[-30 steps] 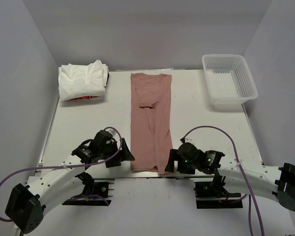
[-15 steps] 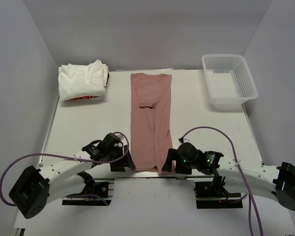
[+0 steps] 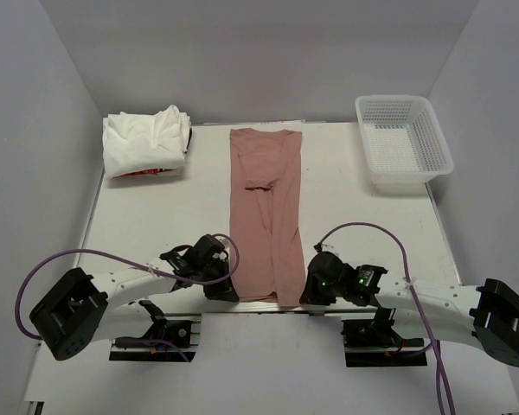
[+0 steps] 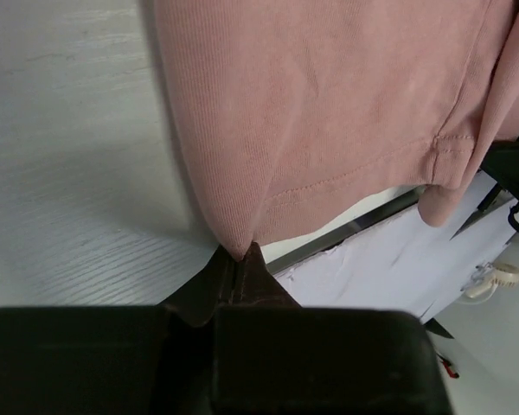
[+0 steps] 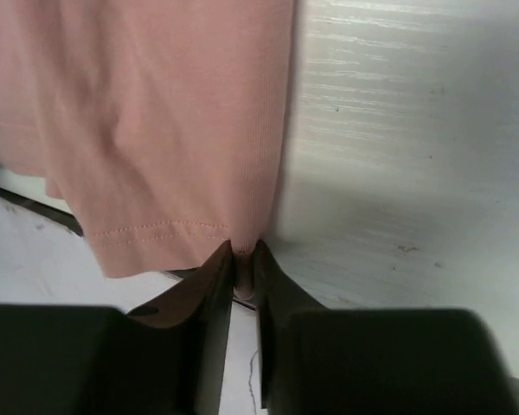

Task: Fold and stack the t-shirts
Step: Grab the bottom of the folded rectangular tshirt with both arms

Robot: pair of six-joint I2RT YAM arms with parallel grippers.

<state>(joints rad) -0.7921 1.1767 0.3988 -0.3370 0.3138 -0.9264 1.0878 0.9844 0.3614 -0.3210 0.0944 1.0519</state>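
Wide view first: the desk (image 3: pixel 156 216) carries one long strip of cloth right down its middle. That is the pink t-shirt (image 3: pixel 266 216), with its sides already folded in. It lies flat from the far edge to the near edge, and its hem hangs just over the near lip.

At the far left corner sit the white t-shirts (image 3: pixel 145 143), already folded and piled, with a flash of red print at the bottom of the pile. The white mesh basket (image 3: pixel 437 143) sits at the far right, well apart from all of it.

So by my reading the lengthwise fold is done. The crosswise fold is still to come, and then the pink one has to go onto the white pile.

Now the hands, both down at the hem. The left hand (image 4: pixel 240 259) is clenched tight on the near left corner, with a little peak of pink pinched between its fingertips. The right hand (image 5: pixel 244 259) is clamped on the near right corner, and cloth shows between its fingers just above the stitched hem.

Against a second ago, both hands then stood wide open beside the hem, and the left one was well out to the side. Half a second ago the left had slid in close. Now both have come in onto the corners and closed. The shirt itself has not shifted, and neither has the white pile or the basket.
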